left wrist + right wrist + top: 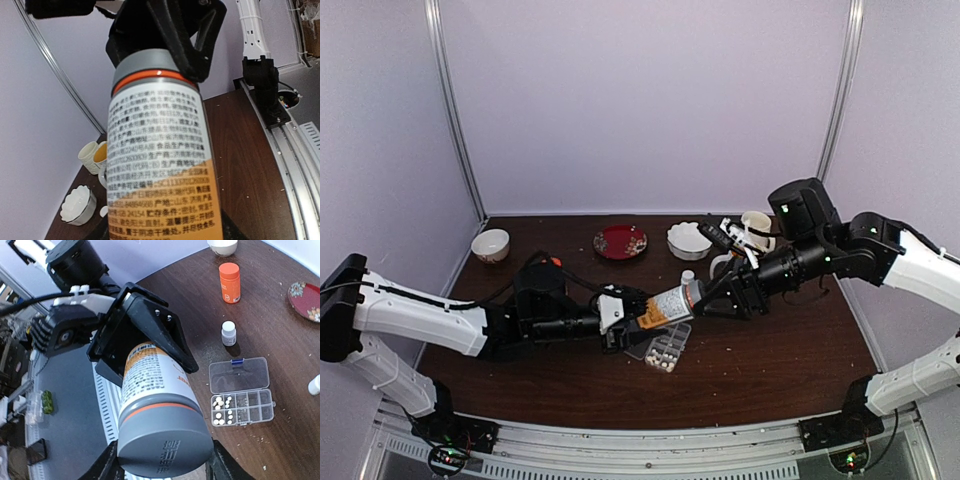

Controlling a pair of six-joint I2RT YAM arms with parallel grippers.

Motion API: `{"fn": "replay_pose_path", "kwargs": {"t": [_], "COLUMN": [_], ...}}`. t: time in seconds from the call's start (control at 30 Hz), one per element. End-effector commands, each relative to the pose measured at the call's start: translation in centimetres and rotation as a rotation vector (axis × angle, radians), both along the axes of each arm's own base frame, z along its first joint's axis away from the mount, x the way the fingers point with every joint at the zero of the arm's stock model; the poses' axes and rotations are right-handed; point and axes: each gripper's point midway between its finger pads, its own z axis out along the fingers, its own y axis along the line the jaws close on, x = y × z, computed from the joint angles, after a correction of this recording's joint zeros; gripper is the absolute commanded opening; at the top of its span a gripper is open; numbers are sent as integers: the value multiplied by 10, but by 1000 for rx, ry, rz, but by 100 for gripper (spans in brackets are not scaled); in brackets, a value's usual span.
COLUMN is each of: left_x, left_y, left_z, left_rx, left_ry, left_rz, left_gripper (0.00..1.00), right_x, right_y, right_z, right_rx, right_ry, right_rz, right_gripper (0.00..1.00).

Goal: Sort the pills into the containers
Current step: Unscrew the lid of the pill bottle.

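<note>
Over mid-table, left gripper (628,320): clamped on the body of a big orange-labelled bottle (670,303), held on its side in the air.
Pill box (239,376): on the table just near of that bottle, lid laid open. It looks like thin, light, clear plastic that would slide at a nudge; I'd steady it by an outer wall.
Pills (222,409): clustered in the cells at one end of the box; the other cells look bare. They are tiny and hard and likely to roll, so better tipped in than pinched.
Bottle: stiff plastic with a glossy label, probably slippery. The body is the sound place to hold it.
Grey cap (162,440): points right, toward the other arm.
Right gripper (708,292): its fingers (109,465) press both sides of the cap, closed about it as far as I can see.
Top view: shows both arms meeting over the box, but the pills are only specks.
Right wrist view: shows which cells are filled.
Left wrist view: shows label and cap; the box is hidden.
</note>
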Motion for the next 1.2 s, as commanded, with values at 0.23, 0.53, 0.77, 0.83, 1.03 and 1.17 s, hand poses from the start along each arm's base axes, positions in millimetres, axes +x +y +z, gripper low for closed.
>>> {"fn": "replay_pose_path", "kwargs": {"t": [0.23, 0.53, 0.77, 0.83, 1.03, 1.17], "left_x": [-35, -43, -49, -49, -39, -31], "left_y": [-8, -3, -3, -3, -2, 4], "left_z": [48, 58, 47, 45, 35, 32], "left_rx": [-123, -122, -69, -58, -19, -1], "left_ry": [280, 408, 410, 405, 345, 272], "left_rz": [-286, -406, -442, -441, -373, -306], "left_gripper": [28, 28, 28, 28, 27, 28], "right_x": [-14, -40, -42, -42, -55, -65], "right_y": [11, 5, 6, 6, 0, -10], "right_z": [7, -13, -10, -8, 38, 60], "right_rx": [-36, 15, 17, 23, 222, 315], "right_ry": [-691, -1411, -1593, -1599, -1294, -1008], "right_rz": [484, 886, 888, 864, 627, 495], "right_gripper": [24, 16, 33, 63, 100, 100]}}
